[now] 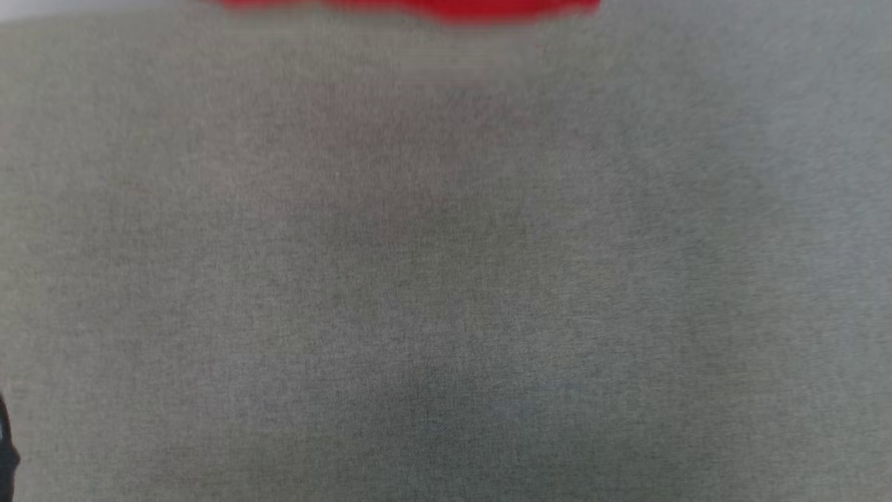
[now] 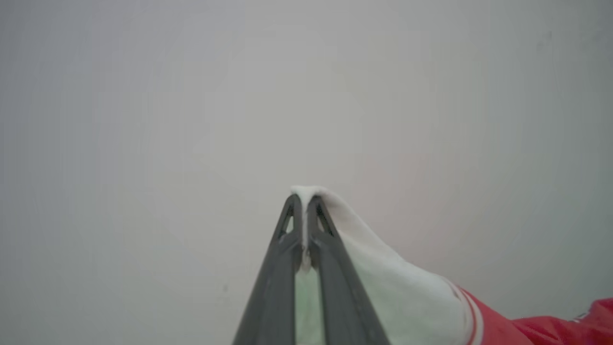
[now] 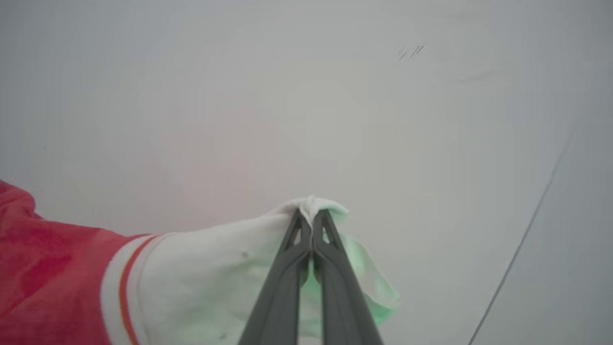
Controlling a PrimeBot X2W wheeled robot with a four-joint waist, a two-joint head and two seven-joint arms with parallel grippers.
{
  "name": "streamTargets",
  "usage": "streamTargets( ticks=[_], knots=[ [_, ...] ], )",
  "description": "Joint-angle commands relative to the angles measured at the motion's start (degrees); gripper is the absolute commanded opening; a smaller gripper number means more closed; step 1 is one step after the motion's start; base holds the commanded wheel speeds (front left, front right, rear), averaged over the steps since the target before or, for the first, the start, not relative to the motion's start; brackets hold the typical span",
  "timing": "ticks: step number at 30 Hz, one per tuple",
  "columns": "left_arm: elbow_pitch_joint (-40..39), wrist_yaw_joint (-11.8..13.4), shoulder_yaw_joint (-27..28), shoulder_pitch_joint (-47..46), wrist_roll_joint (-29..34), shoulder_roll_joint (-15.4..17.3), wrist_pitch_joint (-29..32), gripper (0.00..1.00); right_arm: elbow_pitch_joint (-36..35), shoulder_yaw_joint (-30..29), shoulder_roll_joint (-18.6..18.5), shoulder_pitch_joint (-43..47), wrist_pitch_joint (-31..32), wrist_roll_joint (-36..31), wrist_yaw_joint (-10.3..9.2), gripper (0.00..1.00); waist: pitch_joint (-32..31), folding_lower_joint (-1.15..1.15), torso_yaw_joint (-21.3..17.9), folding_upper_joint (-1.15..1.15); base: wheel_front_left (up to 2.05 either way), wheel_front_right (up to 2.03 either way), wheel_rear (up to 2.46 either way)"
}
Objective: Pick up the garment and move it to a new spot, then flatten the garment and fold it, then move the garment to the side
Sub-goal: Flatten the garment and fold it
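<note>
You had L gripper (image 2: 302, 196) & R gripper (image 3: 311, 213) each clamped on white sleeve tip of garment (image 3: 191, 282). Red body spanned left-right btwn them, at far side of grey surface (image 1: 446, 279); neither arm nearer.

Shirt (image 1: 418, 7) in head view: blurred red strip, cut off at top edge. Dark shape (image 1: 5, 446) at lower-left edge, cut off, can't tell what. Wrist views: shirt runs off the bottom edges (sleeve tips buried btwn pinched fingers of left gripper (image 2: 303, 196) & right gripper (image 3: 312, 212)). Faint marks (image 3: 411, 51) too small to read.
</note>
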Motion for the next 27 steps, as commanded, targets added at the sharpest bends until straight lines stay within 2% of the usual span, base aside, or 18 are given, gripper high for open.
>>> streamTargets(
  ticks=[1, 4, 7, 12, 19, 22, 27],
  knots=[
    [0.8, 0.5, 0.3, -0.8, 0.4, -0.3, -1.9, 0.0, 0.0, -0.4, 0.1, -0.7, -0.9, -2.3, -0.02, 0.0, 2.7, 0.0, 0.9, 0.0, 0.0, 0.0, 0.0],
    [2.9, -0.5, 0.5, -2.6, 0.6, -1.6, -6.8, 0.0, -1.9, -3.3, 0.7, -1.4, -1.7, -9.0, -0.02, 0.0, 4.8, 0.0, 1.8, 0.0, 0.0, 0.0, 0.0],
    [5.9, -2.1, 0.0, -2.2, 0.7, -2.3, -8.8, 0.0, -3.1, -5.4, 2.1, 1.7, -1.7, -13.7, -0.02, 0.0, 6.4, 0.0, 2.8, 0.0, 0.0, 0.0, 0.0],
    [12.0, -4.8, -1.2, 1.2, -0.1, -3.8, -7.1, 0.0, 1.4, -6.9, 4.0, 5.2, -1.7, -14.8, -0.02, 0.0, 6.9, 0.0, 4.1, 0.0, 0.0, 0.0, 0.0],
    [18.5, -8.4, -3.2, 7.2, -2.1, -5.6, 2.0, 0.0, 9.7, -3.1, 6.2, 9.5, 1.2, -8.6, -0.02, 0.0, 4.5, 0.0, 5.7, 0.0, 0.0, 0.0, 0.0],
    [19.6, -9.6, -4.5, 11.1, -2.4, -6.0, 7.2, 0.0, 10.8, 0.0, 6.8, 13.1, 4.2, -4.2, -0.02, 0.0, 2.3, 0.0, 6.1, 0.0, 0.0, 0.0, 0.0],
    [19.4, -10.5, -7.5, 18.0, -3.0, -6.4, 16.3, 0.0, 9.4, 7.0, 5.8, 19.7, 11.5, 4.8, -0.02, 0.0, -1.6, 0.0, 6.6, 0.0, 0.0, 0.0, 0.0]
  ],
)
